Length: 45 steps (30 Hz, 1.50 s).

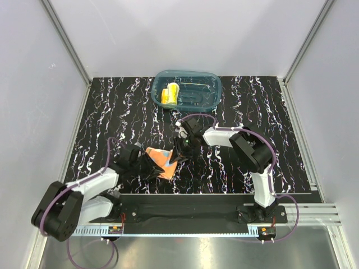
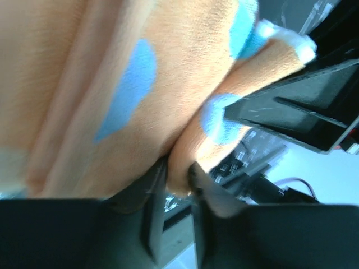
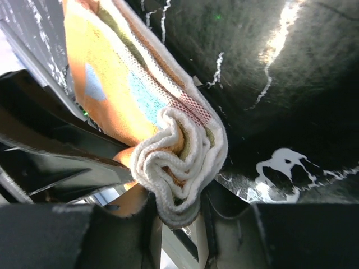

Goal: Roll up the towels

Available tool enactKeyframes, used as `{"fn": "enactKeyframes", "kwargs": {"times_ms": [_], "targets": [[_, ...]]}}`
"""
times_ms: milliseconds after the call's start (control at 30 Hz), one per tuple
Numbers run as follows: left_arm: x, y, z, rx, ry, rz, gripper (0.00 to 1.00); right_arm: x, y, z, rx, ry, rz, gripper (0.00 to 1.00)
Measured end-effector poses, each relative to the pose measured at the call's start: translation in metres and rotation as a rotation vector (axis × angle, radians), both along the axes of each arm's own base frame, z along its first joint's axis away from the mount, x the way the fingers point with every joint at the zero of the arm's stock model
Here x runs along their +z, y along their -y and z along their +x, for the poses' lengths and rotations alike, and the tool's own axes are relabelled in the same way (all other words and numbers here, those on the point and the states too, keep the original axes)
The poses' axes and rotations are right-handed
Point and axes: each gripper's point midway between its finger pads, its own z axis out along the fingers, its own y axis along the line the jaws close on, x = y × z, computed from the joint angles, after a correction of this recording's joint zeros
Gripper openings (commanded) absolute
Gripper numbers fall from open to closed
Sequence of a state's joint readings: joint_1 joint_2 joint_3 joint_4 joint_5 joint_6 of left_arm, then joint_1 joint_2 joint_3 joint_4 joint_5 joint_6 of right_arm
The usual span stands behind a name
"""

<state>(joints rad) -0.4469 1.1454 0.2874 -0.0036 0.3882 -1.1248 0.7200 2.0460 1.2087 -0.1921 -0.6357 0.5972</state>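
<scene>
The left arm folds back low at its elbow by the near-left corner of the desk, and its white forearm reaches up and to the right toward the middle. The left jaws stand nearly together, their dark fingers pinching a fold of the orange towel between them. The right arm rises from its base at the near right, bends at a dark elbow and stretches its forearm leftward. The right jaws sit narrow, fingers on either side of the towel's rolled end. The two wrists lie near each other, one at each side of the cloth.
</scene>
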Motion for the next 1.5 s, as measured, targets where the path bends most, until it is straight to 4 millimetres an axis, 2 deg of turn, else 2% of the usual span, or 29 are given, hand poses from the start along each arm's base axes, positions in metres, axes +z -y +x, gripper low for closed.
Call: {"fn": "enactKeyframes", "kwargs": {"times_ms": [100,367,467,600,700,800,967,1167,1500], "targets": [[0.002,-0.011,-0.001,0.008,0.021,0.077,0.38,0.000,0.002,0.002,-0.013,-0.003,-0.030,0.27],[0.016,-0.037,-0.011,-0.033,0.098,0.341,0.40,0.002,0.013,0.006,-0.047,0.015,-0.117,0.27],[0.037,-0.029,-0.013,-0.121,0.204,0.423,0.40,0.003,0.015,0.007,-0.050,0.024,-0.163,0.28],[0.074,-0.004,-0.009,-0.241,0.382,0.473,0.41,0.004,0.016,0.004,-0.043,0.046,-0.227,0.30],[0.086,0.015,-0.008,-0.336,0.477,0.516,0.43,0.004,0.018,-0.001,-0.031,0.047,-0.261,0.32],[0.077,0.031,-0.013,-0.437,0.519,0.570,0.44,0.004,0.020,-0.006,-0.014,0.045,-0.289,0.33],[0.053,0.046,-0.026,-0.586,0.545,0.654,0.47,0.005,0.025,-0.015,0.024,0.040,-0.324,0.35],[0.043,0.062,-0.030,-0.652,0.581,0.687,0.51,0.005,0.030,-0.020,0.043,0.029,-0.346,0.35],[0.018,0.070,-0.027,-0.706,0.558,0.767,0.56,0.005,0.031,-0.021,0.051,0.028,-0.350,0.36]]}}
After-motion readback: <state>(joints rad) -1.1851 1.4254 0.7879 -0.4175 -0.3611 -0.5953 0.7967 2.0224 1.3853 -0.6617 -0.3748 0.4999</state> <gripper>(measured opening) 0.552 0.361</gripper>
